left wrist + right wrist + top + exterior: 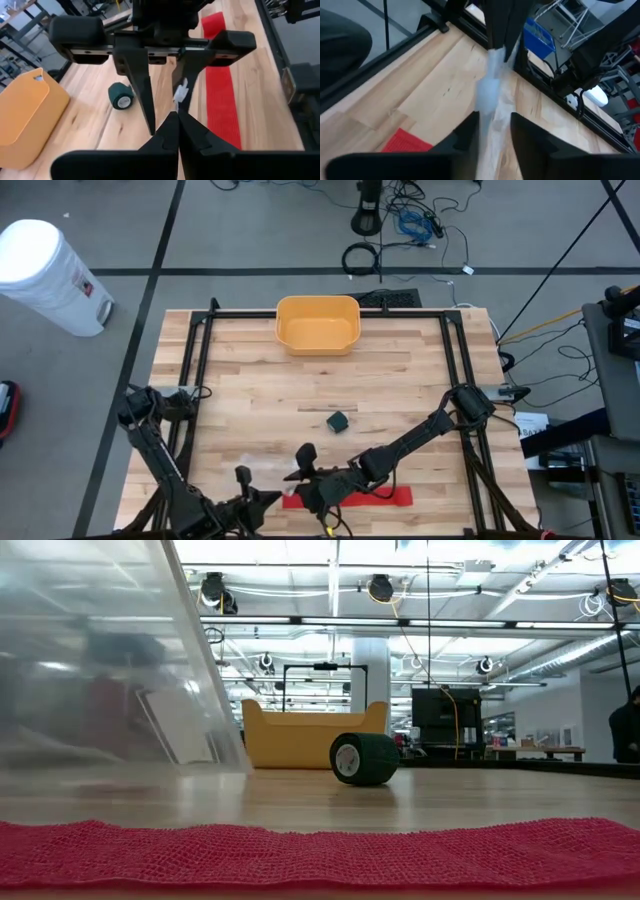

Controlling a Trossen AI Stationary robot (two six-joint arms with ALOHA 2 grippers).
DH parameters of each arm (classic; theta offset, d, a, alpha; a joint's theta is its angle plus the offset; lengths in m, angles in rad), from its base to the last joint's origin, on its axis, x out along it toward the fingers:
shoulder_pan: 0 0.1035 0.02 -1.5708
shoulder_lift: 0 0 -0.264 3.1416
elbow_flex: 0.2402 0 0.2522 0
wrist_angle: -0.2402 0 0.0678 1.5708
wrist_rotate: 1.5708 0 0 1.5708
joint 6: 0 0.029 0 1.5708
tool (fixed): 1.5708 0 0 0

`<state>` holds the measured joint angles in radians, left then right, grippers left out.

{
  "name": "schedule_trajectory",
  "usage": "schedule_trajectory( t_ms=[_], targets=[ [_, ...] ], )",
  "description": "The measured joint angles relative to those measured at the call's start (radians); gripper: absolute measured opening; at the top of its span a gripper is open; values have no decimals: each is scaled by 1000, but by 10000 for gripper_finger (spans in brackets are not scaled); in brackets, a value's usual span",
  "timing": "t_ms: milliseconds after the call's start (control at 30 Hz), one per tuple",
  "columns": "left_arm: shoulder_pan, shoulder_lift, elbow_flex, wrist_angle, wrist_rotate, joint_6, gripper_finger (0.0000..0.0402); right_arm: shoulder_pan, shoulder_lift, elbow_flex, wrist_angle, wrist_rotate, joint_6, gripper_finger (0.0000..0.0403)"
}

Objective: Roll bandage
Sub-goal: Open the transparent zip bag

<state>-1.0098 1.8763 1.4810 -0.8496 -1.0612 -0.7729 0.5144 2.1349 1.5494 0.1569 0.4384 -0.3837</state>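
Bandage [385, 498] — red, coarse open-weave strip, lying flat and unrolled along the near edge of the table [250, 390], long axis running left-right. In the low view its knit mesh fills the foreground, edges slightly wavy, so I'd judge it soft and limp, likely to bunch if pushed.

Key relation: the right gripper [305, 475] sits at the strip's left end, just beside it, and the left gripper [262, 502] faces it almost fingertip to fingertip — so both are at the same end, with the whole strip stretching away to the right.

Between them hangs a thin crinkly clear plastic piece [490, 90], probably wrapper film. Left gripper is clamped on its end; right gripper's fingers [465, 132] straddle it with gaps showing, not pinching.

Dark green bandage roll [338, 421] — compact cylinder with pale core — stands mid-table, well apart. Smooth yellow bin [318, 323] at the far edge.

Rolling not yet begun, by my read.
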Motion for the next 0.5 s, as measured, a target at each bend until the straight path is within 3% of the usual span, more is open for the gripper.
schedule_trajectory(
  t_ms=[167, 367, 500],
  targets=[
    [-14, -2, 10, -16, -9, -6, 0, 1, 0, 0, -2, 0, -11, 10],
    [-25, -2, 10, -14, 5, -16, 3, 1, -10, 0, -14, 9, -6, 2],
    [-27, -2, 10, 5, 5, -32, 44, 1, -42, 0, -63, 11, 25, 1]
  ],
)
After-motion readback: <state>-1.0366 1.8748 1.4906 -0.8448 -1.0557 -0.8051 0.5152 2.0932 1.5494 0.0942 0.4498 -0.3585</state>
